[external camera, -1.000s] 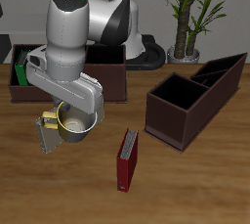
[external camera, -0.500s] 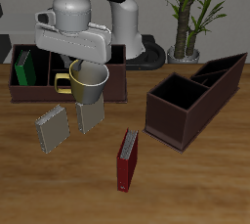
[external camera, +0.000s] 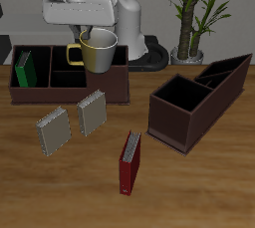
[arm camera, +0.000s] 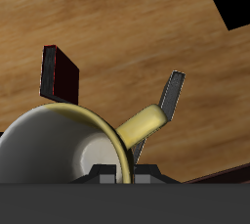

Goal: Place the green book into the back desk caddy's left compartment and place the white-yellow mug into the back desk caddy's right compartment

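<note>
My gripper (external camera: pixel 96 37) is shut on the white-yellow mug (external camera: pixel 99 52) and holds it upright in the air, its yellow handle (external camera: pixel 75 55) sticking out sideways. The mug hangs just above the back desk caddy (external camera: pixel 60 95), roughly over its wide right compartment (external camera: pixel 112 76). The green book (external camera: pixel 24 70) stands upright in the caddy's narrow left compartment. In the wrist view the mug (arm camera: pixel 54 155) fills the foreground, and one finger (arm camera: pixel 171 96) is inside its rim. The other finger is outside it.
Two grey books stand upright on the table in front of the caddy. A red book (external camera: pixel 129 160) (arm camera: pixel 59 74) stands nearer the front edge. A dark-brown caddy with a sloping rim (external camera: pixel 195 98) sits beside it, with a potted plant (external camera: pixel 194 13) behind.
The gripper has risen and moved back with the mug, from low over the grey books to above the back caddy. The grey books it was hiding are now in view.
</note>
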Robot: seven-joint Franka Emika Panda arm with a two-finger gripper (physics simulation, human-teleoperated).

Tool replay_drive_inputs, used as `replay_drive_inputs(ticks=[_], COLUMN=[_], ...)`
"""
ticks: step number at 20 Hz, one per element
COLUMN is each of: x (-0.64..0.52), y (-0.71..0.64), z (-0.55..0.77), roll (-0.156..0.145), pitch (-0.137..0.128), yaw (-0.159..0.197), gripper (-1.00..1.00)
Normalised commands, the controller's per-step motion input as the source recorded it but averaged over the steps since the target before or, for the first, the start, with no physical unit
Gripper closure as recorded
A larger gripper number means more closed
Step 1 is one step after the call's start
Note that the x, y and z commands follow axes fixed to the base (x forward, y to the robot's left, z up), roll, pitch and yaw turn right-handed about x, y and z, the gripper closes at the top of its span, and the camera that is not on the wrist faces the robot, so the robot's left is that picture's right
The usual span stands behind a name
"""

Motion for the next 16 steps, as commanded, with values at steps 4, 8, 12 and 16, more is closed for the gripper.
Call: replay_drive_inputs(ticks=[4, 8, 12, 16], x=[-0.43, -0.58, -0.59, -0.33], y=[-0.03, 0.13, 0.36, 0.23], z=[0.31, 0.37, 0.20, 0.03], roll=[0.018, 0.049, 0.076, 0.015], pitch=[-0.042, -0.059, -0.040, -0.008], yaw=[0.048, 0.077, 0.078, 0.049], gripper=[1.00, 1.00, 1.00, 1.00])
